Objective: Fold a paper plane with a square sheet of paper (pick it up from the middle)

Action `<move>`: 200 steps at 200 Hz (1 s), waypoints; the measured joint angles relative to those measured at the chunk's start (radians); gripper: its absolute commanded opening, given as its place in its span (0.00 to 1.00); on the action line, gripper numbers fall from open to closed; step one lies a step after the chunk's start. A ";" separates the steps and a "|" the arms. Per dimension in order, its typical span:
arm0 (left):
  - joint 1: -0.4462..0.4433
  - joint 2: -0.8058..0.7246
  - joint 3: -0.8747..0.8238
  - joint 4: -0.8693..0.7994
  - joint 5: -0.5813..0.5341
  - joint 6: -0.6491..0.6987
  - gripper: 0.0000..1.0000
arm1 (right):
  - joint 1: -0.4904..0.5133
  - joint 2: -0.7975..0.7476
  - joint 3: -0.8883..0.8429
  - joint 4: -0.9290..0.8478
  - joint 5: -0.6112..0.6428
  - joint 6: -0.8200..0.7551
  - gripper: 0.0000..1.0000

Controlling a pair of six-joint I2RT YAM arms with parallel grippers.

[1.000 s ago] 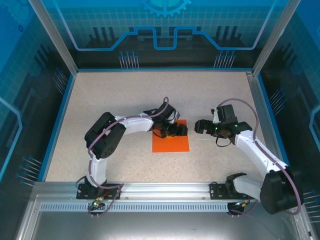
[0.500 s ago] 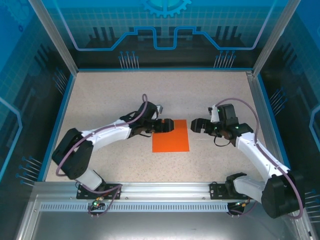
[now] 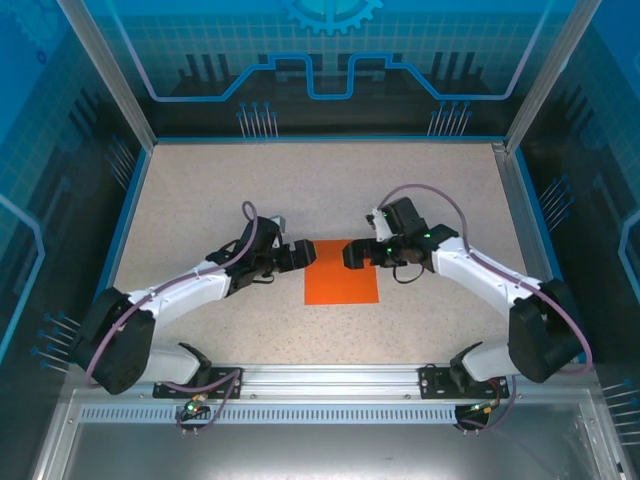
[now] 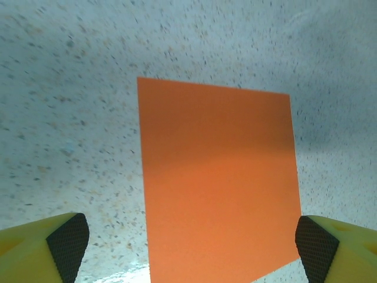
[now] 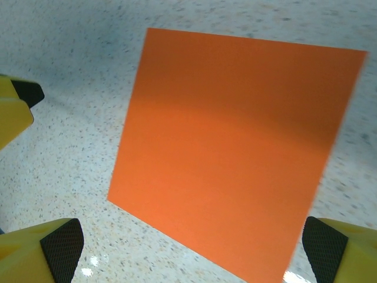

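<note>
Step in hand: likely the approach for a first pick-up, the right tool closing in on the sheet while the left one draws back from it.
Doing it well: best to come down on the middle of an edge, not a corner; press one pad lightly to buckle the thin paper, then nip the raised lip; keep the other tool clear so nothing skids or creases off-line.
Worktop (image 3: 200,200): speckled, blue-rimmed, carrying the arms at its near edge.
Left arm (image 3: 190,290): stretched low from the near-left corner, forearm angled toward the middle, wrist pointing right.
Right arm (image 3: 480,275): reaching in from the near-right corner, elbow out, wrist pointing left.
Square sheet of paper (image 3: 342,272): flat on the worktop about its middle, no crease visible, unheld.
Left gripper (image 3: 298,255): just beside the sheet's far-left corner, jaws spread wide, empty.
Right gripper (image 3: 355,255): over the sheet's far-right corner, jaws spread wide, empty; contact with paper unclear.
Pads (image 4: 68,242): black, textured, on yellow fingertips.
</note>
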 measured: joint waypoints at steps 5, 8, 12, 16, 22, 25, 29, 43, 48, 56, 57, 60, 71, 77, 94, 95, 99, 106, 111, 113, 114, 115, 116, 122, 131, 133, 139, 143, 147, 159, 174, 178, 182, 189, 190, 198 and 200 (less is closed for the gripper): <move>0.003 -0.013 -0.010 0.005 -0.008 -0.002 0.98 | 0.018 0.015 0.012 0.000 0.006 0.000 0.99; 0.005 -0.021 -0.016 0.008 -0.011 -0.004 0.98 | 0.029 0.024 0.018 0.001 0.007 0.001 0.99; 0.007 -0.032 -0.026 0.014 -0.018 -0.008 0.98 | 0.045 0.035 0.026 0.001 0.012 0.001 0.99; 0.009 -0.044 -0.037 0.018 -0.024 -0.010 0.99 | 0.059 0.045 0.031 0.003 0.014 0.002 0.99; 0.011 -0.060 -0.051 0.022 -0.033 -0.013 0.98 | 0.081 0.060 0.038 0.006 0.021 0.003 1.00; 0.012 -0.066 -0.058 0.023 -0.036 -0.014 0.98 | 0.093 0.066 0.040 0.008 0.026 0.005 1.00; 0.014 -0.079 -0.067 0.024 -0.043 -0.015 0.99 | 0.112 0.076 0.041 0.012 0.030 0.007 0.99; 0.017 -0.115 -0.095 0.025 -0.064 -0.015 0.98 | 0.166 0.098 0.041 0.023 0.046 0.022 0.99; 0.018 -0.128 -0.104 0.025 -0.071 -0.016 0.98 | 0.186 0.106 0.041 0.030 0.053 0.029 0.99; 0.020 -0.150 -0.118 0.025 -0.082 -0.015 0.99 | 0.213 0.118 0.039 0.044 0.057 0.038 1.00; 0.020 -0.154 -0.120 0.025 -0.084 -0.015 0.99 | 0.218 0.121 0.039 0.046 0.058 0.041 1.00; 0.021 -0.161 -0.124 0.025 -0.088 -0.015 0.98 | 0.226 0.124 0.039 0.050 0.060 0.044 1.00; 0.023 -0.190 -0.140 0.026 -0.103 -0.015 0.98 | 0.256 0.143 0.038 0.067 0.071 0.060 0.99; 0.024 -0.206 -0.149 0.028 -0.111 -0.015 0.99 | 0.268 0.154 0.036 0.078 0.076 0.067 1.00; 0.027 -0.238 -0.171 0.032 -0.132 -0.014 0.98 | 0.286 0.188 0.027 0.106 0.082 0.084 1.00; 0.027 -0.239 -0.171 0.032 -0.132 -0.015 0.98 | 0.286 0.190 0.027 0.108 0.082 0.085 0.99; 0.027 -0.245 -0.176 0.033 -0.137 -0.014 0.99 | 0.289 0.201 0.024 0.112 0.082 0.089 0.99; 0.028 -0.252 -0.183 0.033 -0.141 -0.014 0.98 | 0.289 0.216 0.020 0.117 0.086 0.093 1.00; 0.029 -0.256 -0.186 0.032 -0.143 -0.014 0.99 | 0.289 0.227 0.016 0.117 0.089 0.096 1.00; 0.029 -0.257 -0.188 0.032 -0.143 -0.014 0.98 | 0.289 0.231 0.014 0.118 0.090 0.097 0.99; 0.029 -0.257 -0.188 0.032 -0.144 -0.014 0.99 | 0.289 0.233 0.013 0.119 0.091 0.097 0.99; 0.030 -0.258 -0.189 0.032 -0.145 -0.014 0.98 | 0.289 0.234 0.013 0.119 0.091 0.097 0.99; 0.030 -0.259 -0.189 0.032 -0.146 -0.014 0.98 | 0.289 0.237 0.011 0.119 0.093 0.097 0.99; 0.031 -0.261 -0.192 0.032 -0.149 -0.013 0.99 | 0.289 0.247 0.005 0.119 0.098 0.100 0.99; 0.033 -0.264 -0.194 0.032 -0.151 -0.010 0.99 | 0.289 0.261 -0.005 0.118 0.107 0.100 0.99; 0.033 -0.264 -0.195 0.033 -0.152 -0.010 0.99 | 0.289 0.264 -0.007 0.119 0.108 0.100 0.99; 0.033 -0.267 -0.196 0.033 -0.154 -0.008 0.99 | 0.289 0.271 -0.014 0.118 0.117 0.098 0.99; 0.034 -0.270 -0.198 0.033 -0.155 -0.007 0.98 | 0.289 0.272 -0.019 0.123 0.121 0.096 0.99; 0.034 -0.273 -0.199 0.034 -0.156 -0.006 0.98 | 0.289 0.272 -0.020 0.127 0.123 0.096 0.99; 0.034 -0.285 -0.204 0.036 -0.159 -0.006 0.99 | 0.288 0.266 -0.024 0.130 0.126 0.089 0.99; 0.034 -0.298 -0.204 0.039 -0.162 -0.006 0.99 | 0.283 0.262 -0.037 0.141 0.122 0.067 0.99; 0.034 -0.300 -0.204 0.041 -0.163 -0.005 0.98 | 0.281 0.258 -0.042 0.144 0.122 0.059 0.99; 0.034 -0.303 -0.204 0.042 -0.164 -0.003 0.99 | 0.279 0.254 -0.046 0.145 0.120 0.050 0.99; 0.034 -0.306 -0.204 0.042 -0.165 0.002 0.99 | 0.274 0.247 -0.054 0.145 0.115 0.034 0.99; 0.034 -0.306 -0.204 0.043 -0.165 0.002 0.98 | 0.272 0.245 -0.055 0.145 0.115 0.032 0.99; 0.034 -0.307 -0.204 0.047 -0.166 0.009 0.99 | 0.262 0.235 -0.066 0.143 0.112 0.010 0.99; 0.034 -0.308 -0.204 0.048 -0.166 0.009 0.98 | 0.260 0.233 -0.067 0.143 0.111 0.005 0.99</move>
